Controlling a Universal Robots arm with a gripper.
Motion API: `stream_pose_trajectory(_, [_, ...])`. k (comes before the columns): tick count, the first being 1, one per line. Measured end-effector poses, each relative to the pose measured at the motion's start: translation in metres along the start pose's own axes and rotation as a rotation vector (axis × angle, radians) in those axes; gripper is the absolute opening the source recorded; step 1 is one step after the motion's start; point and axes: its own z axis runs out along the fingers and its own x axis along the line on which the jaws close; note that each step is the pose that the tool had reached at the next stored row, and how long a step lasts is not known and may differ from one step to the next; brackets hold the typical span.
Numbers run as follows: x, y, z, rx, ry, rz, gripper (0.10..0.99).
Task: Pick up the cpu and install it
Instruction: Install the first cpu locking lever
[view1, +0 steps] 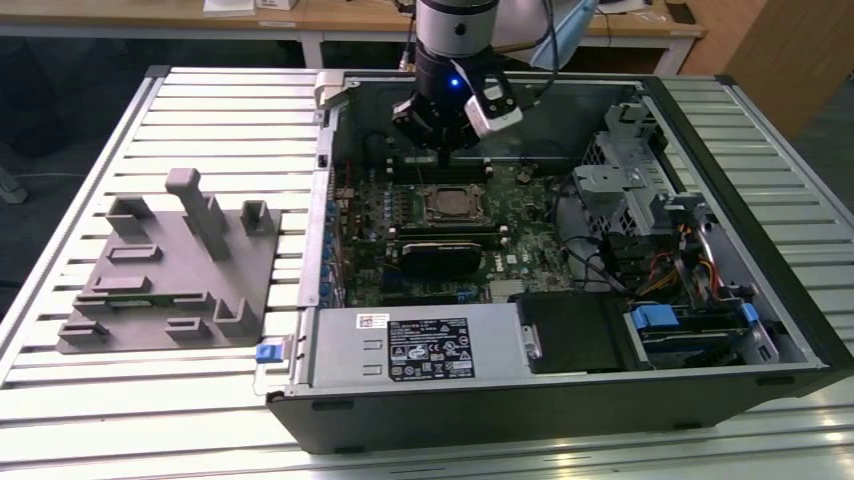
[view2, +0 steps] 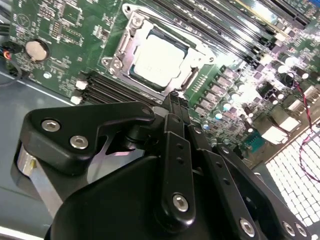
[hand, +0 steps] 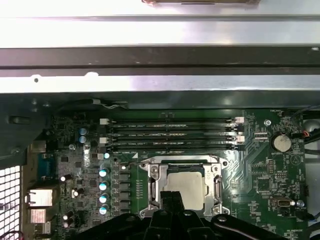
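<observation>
The cpu (view2: 159, 57) is a pale silver-grey square lying flat inside the metal socket frame (view2: 131, 27) on the green motherboard (view1: 514, 215). In the first wrist view the cpu (hand: 192, 187) sits in the frame just beyond the black fingertips. In the exterior view the cpu (view1: 447, 203) lies in the middle of the open computer case. My gripper (view1: 441, 150) hangs above the board toward the case's far wall, apart from the chip. In both wrist views the gripper (view2: 175, 97) (hand: 172, 194) has its fingers pressed together with nothing between them.
The open computer case (view1: 300, 330) lies on a slatted metal table. A grey plastic tray (view1: 167, 270) rests on the exterior view's left. A black heatsink block (view1: 441, 255), a power supply (view1: 414, 345) and drive cages (view1: 641, 190) surround the socket. Memory slots (hand: 170, 135) run beside it.
</observation>
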Motion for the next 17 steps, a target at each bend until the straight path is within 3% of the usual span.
stream_pose_trajectory(7, [0.0102,-0.0003,-0.0001,0.0,-0.0001,0.0,0.106])
stream_pose_trajectory(12, [0.0132,-0.0005,-0.0002,0.0,0.0,0.0,0.106])
stream_pose_trajectory(17, [0.0223,-0.0008,-0.0003,0.0,0.0,0.0,0.106])
